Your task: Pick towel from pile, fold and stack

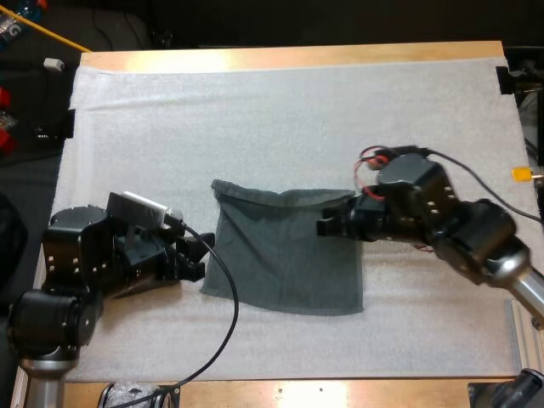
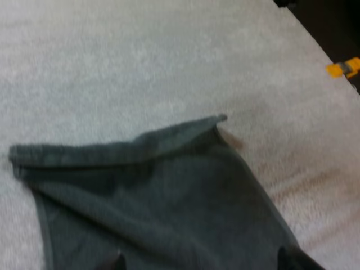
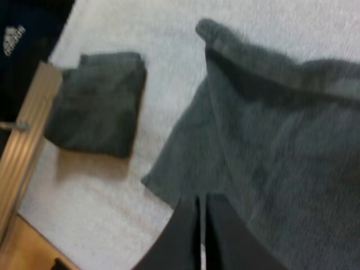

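Observation:
A dark grey-green towel [image 1: 285, 251] lies spread flat on the white mat [image 1: 280, 110], with a folded hem along its far edge. My left gripper [image 1: 202, 252] sits at the towel's left edge. Its fingertips [image 2: 117, 262] stand wide apart over the cloth, so my left gripper [image 2: 205, 263] is open with nothing between them. At the towel's right edge, near the far right corner, is my right gripper [image 1: 325, 227]. The right gripper [image 3: 201, 216] has its fingers pressed together above the towel [image 3: 281, 146]. A folded stack of towels [image 3: 95, 101] rests beside a rail at the table's side.
The wooden table edge [image 1: 340, 393] runs along the front and far sides of the mat. Beyond the table edge by the stack hangs dark cloth with a white logo [image 3: 14, 39]. Bare mat stretches behind the towel.

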Controlling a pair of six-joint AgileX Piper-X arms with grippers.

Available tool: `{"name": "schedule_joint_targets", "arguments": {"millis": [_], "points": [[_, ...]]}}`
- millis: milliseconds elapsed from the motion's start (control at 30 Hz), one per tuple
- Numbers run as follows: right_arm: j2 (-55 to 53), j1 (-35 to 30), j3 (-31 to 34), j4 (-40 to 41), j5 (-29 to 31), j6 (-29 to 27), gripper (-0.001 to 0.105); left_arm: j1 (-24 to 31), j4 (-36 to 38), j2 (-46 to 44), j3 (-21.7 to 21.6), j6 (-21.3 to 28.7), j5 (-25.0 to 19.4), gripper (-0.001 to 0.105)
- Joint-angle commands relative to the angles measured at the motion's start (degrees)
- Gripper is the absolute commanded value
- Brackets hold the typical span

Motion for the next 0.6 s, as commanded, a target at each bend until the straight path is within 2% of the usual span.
{"name": "schedule_joint_targets", "arguments": {"millis": [0, 167, 400, 567], "points": [[1.5, 0.3, -0.2, 0.1, 0.7, 0.1, 0.000, 0.0, 1.1, -0.3, -0.3, -0.1, -0.5, 0.054], [7.8, 0.1, -0.2, -1.4, 0.5, 0.6, 0.000, 0.0, 3.3, -0.4, -0.3, 0.0, -0.5, 0.054], [17.1, 0.1, -0.8, -7.6, 0.5, 1.9, 0.000, 0.0, 3.5, -0.4, -0.3, 0.5, -0.5, 0.054], [23.8, 0.1, -5.0, -8.4, 0.5, 1.9, 0.000, 0.0, 3.6, -0.4, -0.3, 0.5, -0.5, 0.054]]}}
